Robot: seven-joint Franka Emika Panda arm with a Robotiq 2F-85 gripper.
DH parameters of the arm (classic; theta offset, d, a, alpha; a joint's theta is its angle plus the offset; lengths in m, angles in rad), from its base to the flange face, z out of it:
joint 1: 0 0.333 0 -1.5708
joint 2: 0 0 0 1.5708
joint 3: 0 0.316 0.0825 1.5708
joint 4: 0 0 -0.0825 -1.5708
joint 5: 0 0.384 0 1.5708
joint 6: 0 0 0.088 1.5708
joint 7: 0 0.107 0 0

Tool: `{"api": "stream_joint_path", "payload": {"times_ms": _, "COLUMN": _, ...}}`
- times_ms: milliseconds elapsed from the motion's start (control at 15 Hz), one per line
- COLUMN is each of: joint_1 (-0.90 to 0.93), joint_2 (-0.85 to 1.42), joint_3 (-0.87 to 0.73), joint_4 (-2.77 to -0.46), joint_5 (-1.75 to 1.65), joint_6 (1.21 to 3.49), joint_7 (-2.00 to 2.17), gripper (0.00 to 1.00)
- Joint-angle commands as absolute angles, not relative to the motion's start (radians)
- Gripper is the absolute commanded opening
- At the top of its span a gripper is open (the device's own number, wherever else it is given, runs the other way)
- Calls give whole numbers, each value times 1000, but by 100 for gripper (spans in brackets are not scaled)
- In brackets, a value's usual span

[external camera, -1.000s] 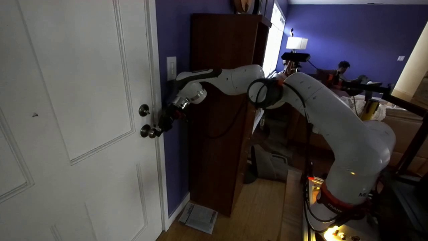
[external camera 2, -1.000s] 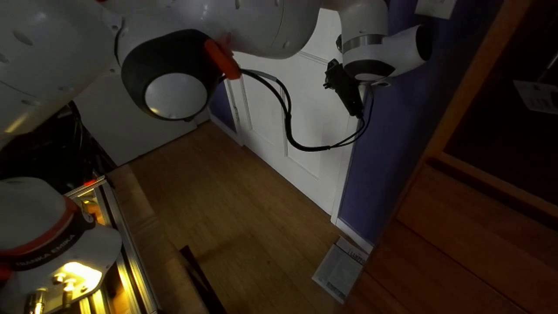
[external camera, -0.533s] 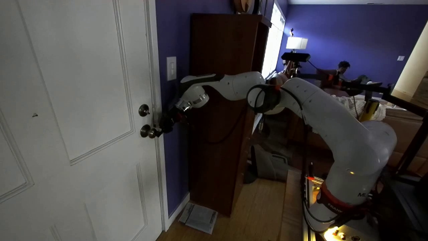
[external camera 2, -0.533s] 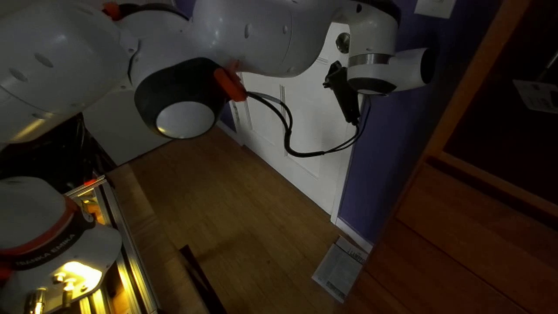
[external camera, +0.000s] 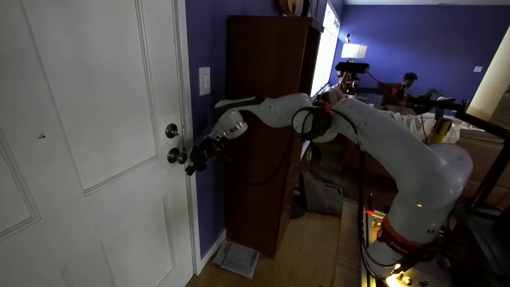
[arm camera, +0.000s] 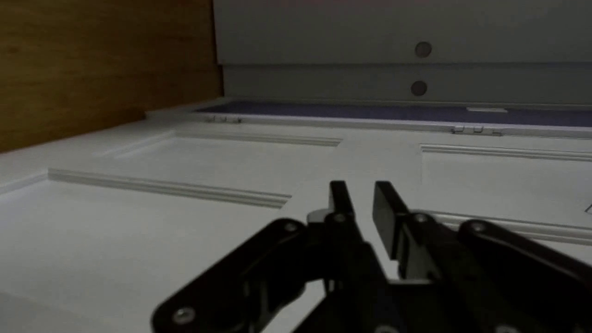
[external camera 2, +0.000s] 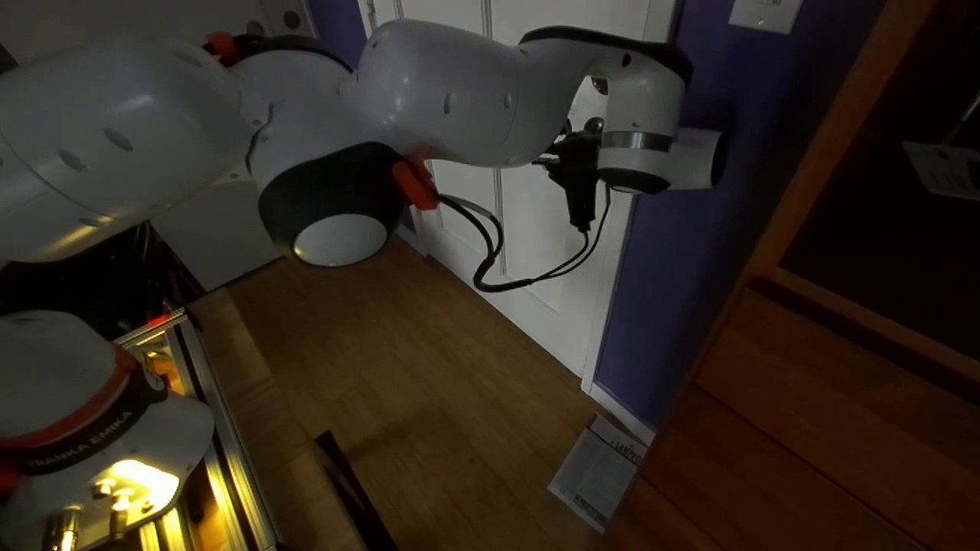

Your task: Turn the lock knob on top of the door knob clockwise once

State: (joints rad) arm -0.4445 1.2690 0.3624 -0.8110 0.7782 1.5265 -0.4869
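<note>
The lock knob point(external camera: 171, 130) is a round metallic disc with a small thumb-turn, on the white door point(external camera: 107, 99) near its edge. The door knob point(external camera: 176, 156) sticks out of the door just below it. In an exterior view the door knob point(external camera 2: 594, 125) shows beside the gripper, with the lock knob point(external camera 2: 599, 84) partly hidden by the arm. My gripper point(external camera: 190, 170) is low and to the right of the door knob, apart from the lock knob. In the wrist view the gripper point(arm camera: 360, 185) has its fingers parted with nothing between them. Neither knob is clearly seen there.
A purple wall with a white switch plate point(external camera: 204, 81) stands beside the door frame. A tall brown cabinet point(external camera: 265, 131) is close to the forearm. A cable point(external camera 2: 498, 287) hangs below the gripper. A newspaper point(external camera 2: 597, 471) lies on the floor.
The arm has come down. My gripper has moved from in front of the door knob to lower down, with its fingers tilted further downward, and the door knob now shows whole.
</note>
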Motion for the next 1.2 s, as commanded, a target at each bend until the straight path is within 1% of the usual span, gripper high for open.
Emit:
{"api": "stream_joint_path", "payload": {"times_ms": 0, "joint_1": -426, "joint_2": 1284, "joint_3": 345, "joint_4": -798, "joint_5": 776, "joint_6": 1484, "joint_7": -305, "gripper": 51}}
{"api": "stream_joint_path", "payload": {"times_ms": 67, "joint_1": -416, "joint_2": 1272, "joint_3": 328, "joint_4": -805, "joint_5": 765, "joint_6": 1518, "joint_7": -266, "gripper": 60}}
{"api": "stream_joint_path", "payload": {"times_ms": 400, "joint_1": -391, "joint_2": 1161, "joint_3": 242, "joint_4": -860, "joint_5": 675, "joint_6": 1572, "joint_7": -154, "gripper": 98}}
{"api": "stream_joint_path", "payload": {"times_ms": 467, "joint_1": -387, "joint_2": 1124, "joint_3": 226, "joint_4": -882, "joint_5": 653, "joint_6": 1578, "joint_7": -144, "gripper": 100}}
{"api": "stream_joint_path", "payload": {"times_ms": 867, "joint_1": -342, "joint_2": 894, "joint_3": 133, "joint_4": -1014, "joint_5": 502, "joint_6": 1611, "joint_7": -129, "gripper": 100}}
{"api": "stream_joint_path", "payload": {"times_ms": 1133, "joint_1": -277, "joint_2": 752, "joint_3": 80, "joint_4": -1148, "joint_5": 383, "joint_6": 1705, "joint_7": -134, "gripper": 100}}
